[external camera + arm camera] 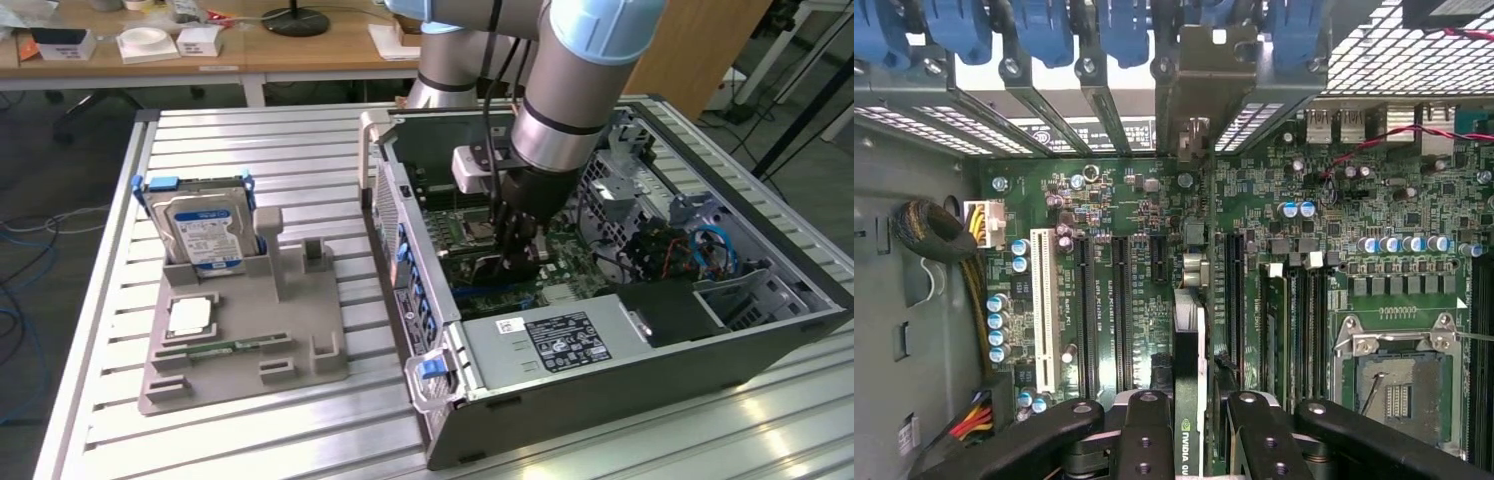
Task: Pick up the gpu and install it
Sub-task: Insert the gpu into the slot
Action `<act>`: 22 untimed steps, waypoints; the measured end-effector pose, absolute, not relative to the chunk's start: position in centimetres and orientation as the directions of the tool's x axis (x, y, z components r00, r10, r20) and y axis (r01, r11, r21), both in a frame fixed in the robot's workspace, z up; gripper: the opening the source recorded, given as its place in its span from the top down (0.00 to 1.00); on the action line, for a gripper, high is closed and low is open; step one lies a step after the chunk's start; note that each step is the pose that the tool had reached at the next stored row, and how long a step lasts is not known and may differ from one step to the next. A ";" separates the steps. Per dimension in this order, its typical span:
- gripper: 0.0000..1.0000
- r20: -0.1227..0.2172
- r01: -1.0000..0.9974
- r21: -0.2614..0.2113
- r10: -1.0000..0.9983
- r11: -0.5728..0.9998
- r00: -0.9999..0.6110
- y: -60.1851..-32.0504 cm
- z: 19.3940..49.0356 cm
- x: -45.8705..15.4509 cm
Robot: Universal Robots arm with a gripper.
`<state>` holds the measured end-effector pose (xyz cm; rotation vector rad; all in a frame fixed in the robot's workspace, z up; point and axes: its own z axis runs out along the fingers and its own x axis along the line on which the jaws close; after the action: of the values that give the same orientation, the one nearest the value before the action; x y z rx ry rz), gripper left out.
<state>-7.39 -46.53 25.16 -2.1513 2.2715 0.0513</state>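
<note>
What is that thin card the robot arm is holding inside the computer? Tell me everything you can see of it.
The gpu is a thin flat card seen edge-on, dark with a pale strip along its edge and a silvery metal bracket at one end. The gripper clamps it from both sides, holding it on edge over the green motherboard inside the open computer case, bracket toward the case's slotted rear wall.

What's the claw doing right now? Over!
Claw shut on the gpu. The gpu edge-on over the motherboard slots; seated or not, can't tell. Nothing seen blocking it.
</note>
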 end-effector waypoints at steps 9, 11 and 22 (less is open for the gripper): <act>0.74 -0.031 -0.998 0.026 -0.998 0.054 -0.055 -46.5 24.9 -7.1; 0.74 -0.031 -0.998 0.026 -0.998 0.054 -0.055 -46.5 24.9 -7.1; 0.74 -0.031 -0.998 0.025 -0.998 0.054 -0.055 -46.5 24.8 -7.1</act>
<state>-7.05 -46.52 24.85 -2.1558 2.2770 0.0629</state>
